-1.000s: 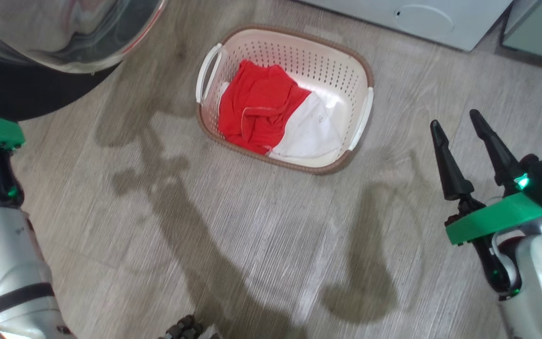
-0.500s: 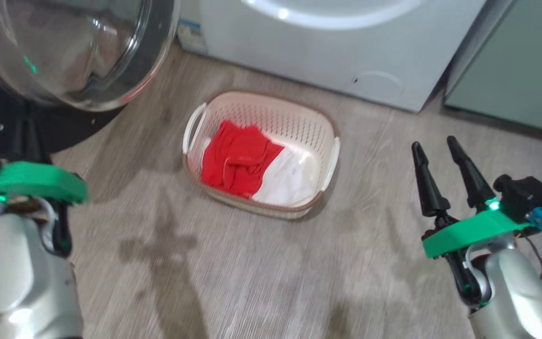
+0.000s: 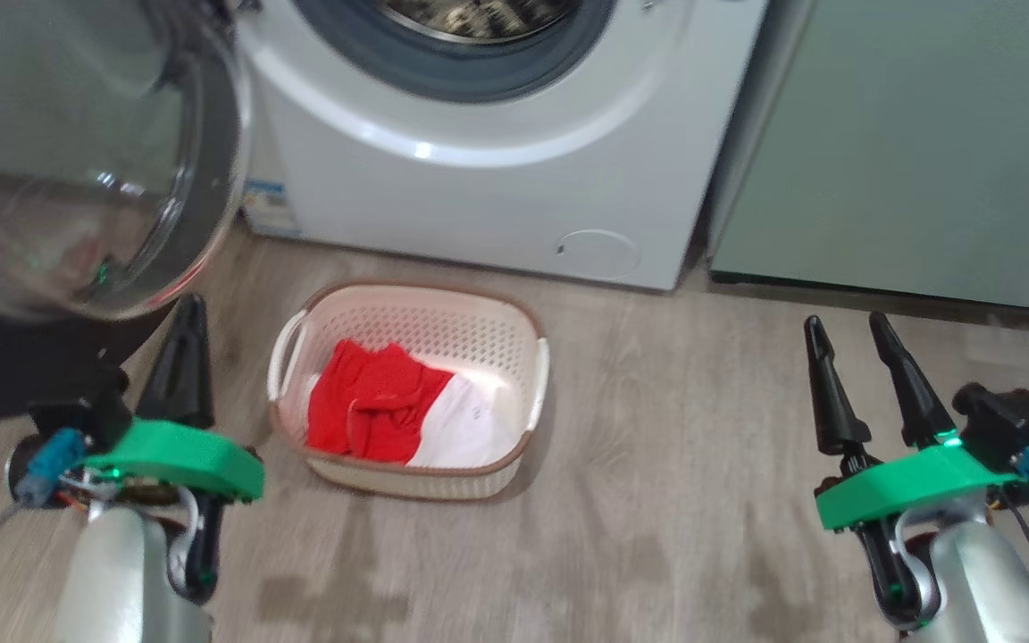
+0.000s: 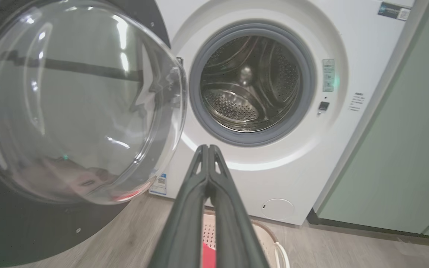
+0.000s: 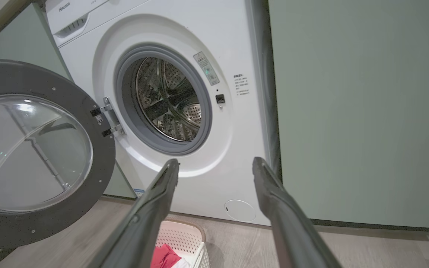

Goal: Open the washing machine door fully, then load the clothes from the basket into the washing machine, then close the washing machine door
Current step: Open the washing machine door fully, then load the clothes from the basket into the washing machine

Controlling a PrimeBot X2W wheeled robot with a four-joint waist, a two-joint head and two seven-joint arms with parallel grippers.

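Note:
The washing machine (image 3: 497, 196) stands at the back with its grey-ringed drum mouth (image 4: 251, 82) uncovered. Its black-rimmed glass door (image 3: 77, 179) hangs swung out to the left, on its hinges (image 5: 106, 121). On the floor in front sits the cream basket (image 3: 407, 290), holding a red garment (image 3: 363, 402) and a white garment (image 3: 470, 429). My left gripper (image 3: 188, 308) is shut and empty, just left of the basket and below the door. Well right of the basket, my right gripper (image 3: 845, 323) stands open with nothing between its fingers (image 5: 162, 193).
Pale green cabinets (image 3: 907, 152) flank the washer on the right. A small round white panel (image 3: 598, 253) sits low on the washer front. Bare wood floor (image 3: 657, 500) lies between the basket and my right arm.
The head camera has tilted upward, so the washer front and drum mouth have come into the picture. My left gripper's fingers now show at the lower left. The clothes lie as before.

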